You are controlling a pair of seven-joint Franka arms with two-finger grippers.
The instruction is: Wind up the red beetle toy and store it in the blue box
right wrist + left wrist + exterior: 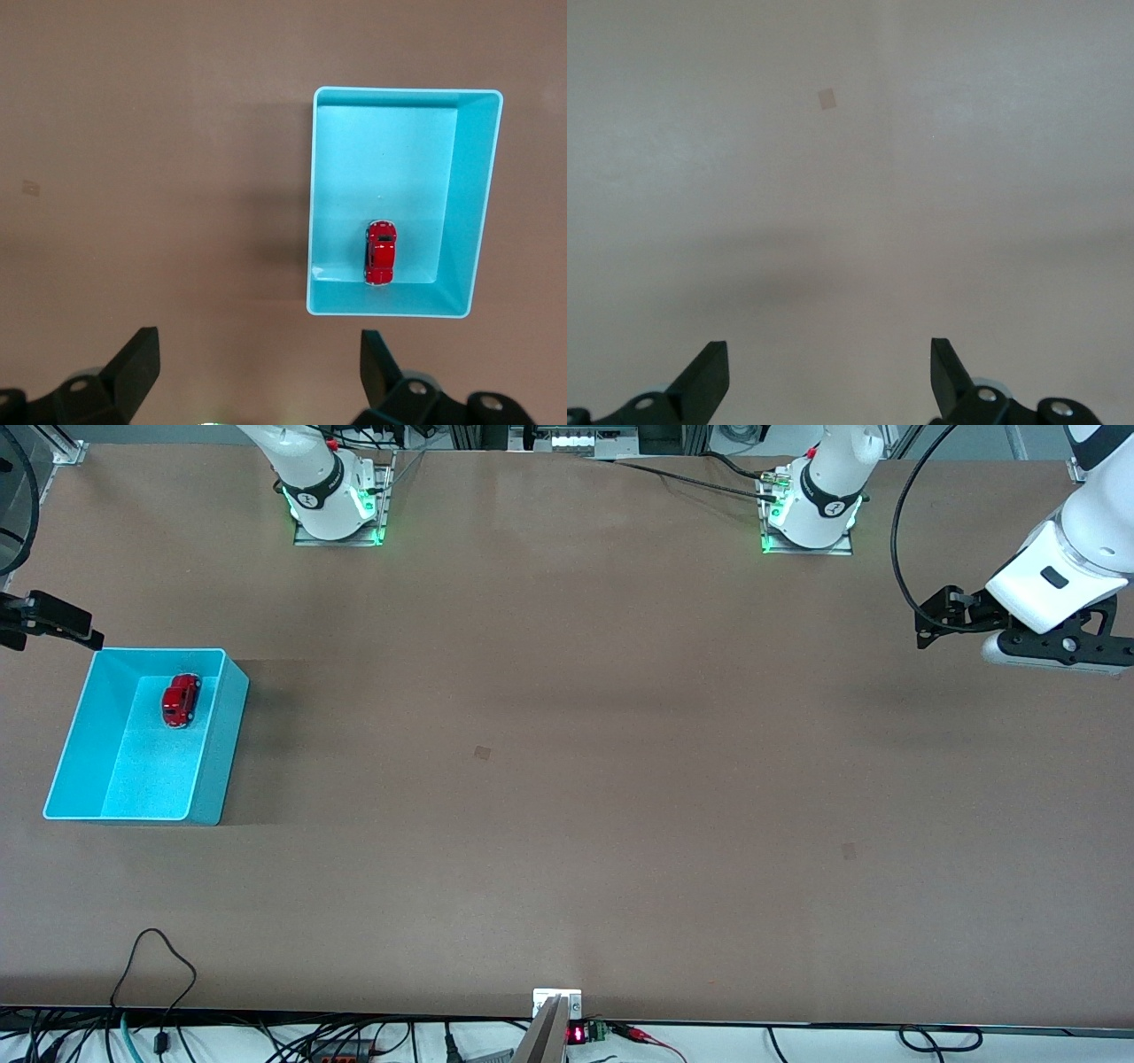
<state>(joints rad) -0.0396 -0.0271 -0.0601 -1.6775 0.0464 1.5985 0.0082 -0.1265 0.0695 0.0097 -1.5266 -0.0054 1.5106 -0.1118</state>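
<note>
The worktop (567,779) is bare brown across its middle, with only the box (66,757) set at the right arm's end of it. The box sits flat, open side up, and the toy (180,700) lies inside on its floor, in the part farther from the front camera, close to the wall on that side, on its wheels as far as I can tell.

My right tool (257,367) hangs high over the worktop just beside the box, toward the bases, fingers spread wide and holding nothing; in the front view only its dark tip shows at the edge. My left tool (830,372) waits over the left arm's end of the worktop, well apart from the box, fingers also spread wide and empty, with bare surface under it.

I judge the storing step done: the toy is in the box and neither tool touches it. Whether it was wound I cannot tell. Nothing more seems called for beyond keeping both arms clear of the box walls.
</note>
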